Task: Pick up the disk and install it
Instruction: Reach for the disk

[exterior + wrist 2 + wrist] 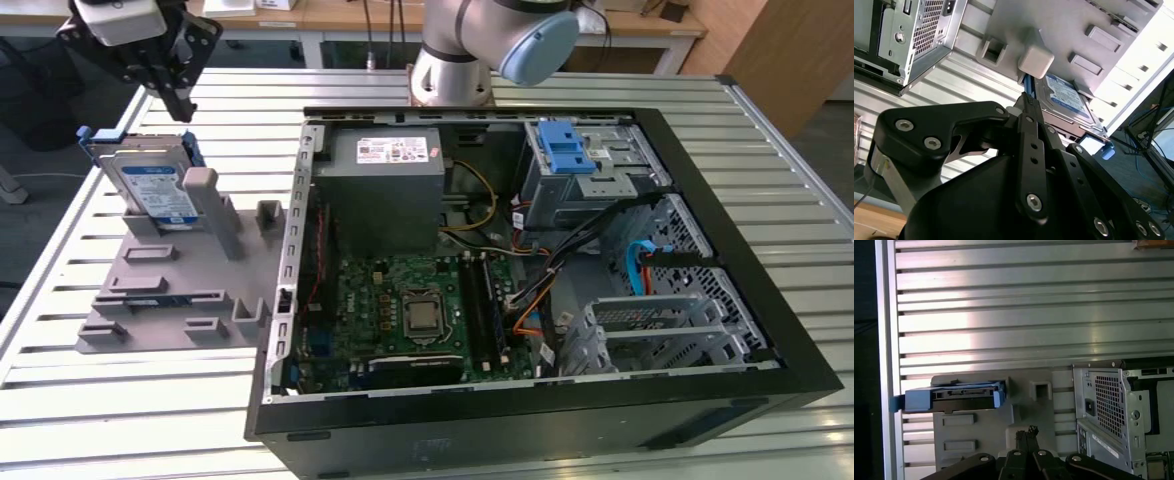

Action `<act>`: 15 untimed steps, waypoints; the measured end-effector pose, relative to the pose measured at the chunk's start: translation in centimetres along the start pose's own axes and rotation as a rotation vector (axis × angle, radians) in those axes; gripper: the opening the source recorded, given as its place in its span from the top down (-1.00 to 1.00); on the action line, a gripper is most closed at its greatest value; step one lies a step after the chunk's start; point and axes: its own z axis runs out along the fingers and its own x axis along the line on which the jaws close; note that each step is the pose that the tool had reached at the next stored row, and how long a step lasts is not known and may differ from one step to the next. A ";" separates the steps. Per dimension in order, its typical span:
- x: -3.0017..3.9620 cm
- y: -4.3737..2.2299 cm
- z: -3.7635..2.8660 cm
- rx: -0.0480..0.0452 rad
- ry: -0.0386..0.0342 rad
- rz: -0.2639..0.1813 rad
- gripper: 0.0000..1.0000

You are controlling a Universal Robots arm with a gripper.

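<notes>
The disk [154,185], a silver drive with a white-and-blue label in a blue carrier, stands on edge in a slot at the far end of the grey fixture [160,290], on the exterior view's left. My gripper [179,106] hangs just above and slightly behind it, shut with nothing between its fingers and apart from the disk. In the first wrist view the fingertips [1026,432] meet over the fixture [979,425], with the disk's [961,395] edge beyond them. The second wrist view has the gripper [1027,100] close beside the disk's [1064,100] labelled face.
An open black computer case [747,390] lies on the slatted metal table [134,410] to the exterior view's right of the fixture. Inside are a grey power supply [387,170], a motherboard [414,310] and a drive cage with a blue latch [567,150]. The arm's base [454,60] stands behind the case.
</notes>
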 end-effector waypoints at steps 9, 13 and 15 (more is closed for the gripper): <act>1.39 0.15 0.05 0.0000 0.0009 0.000 0.79; 2.74 0.18 0.13 0.0001 0.0024 0.000 0.79; 3.64 0.14 0.28 0.0003 0.0026 0.000 0.79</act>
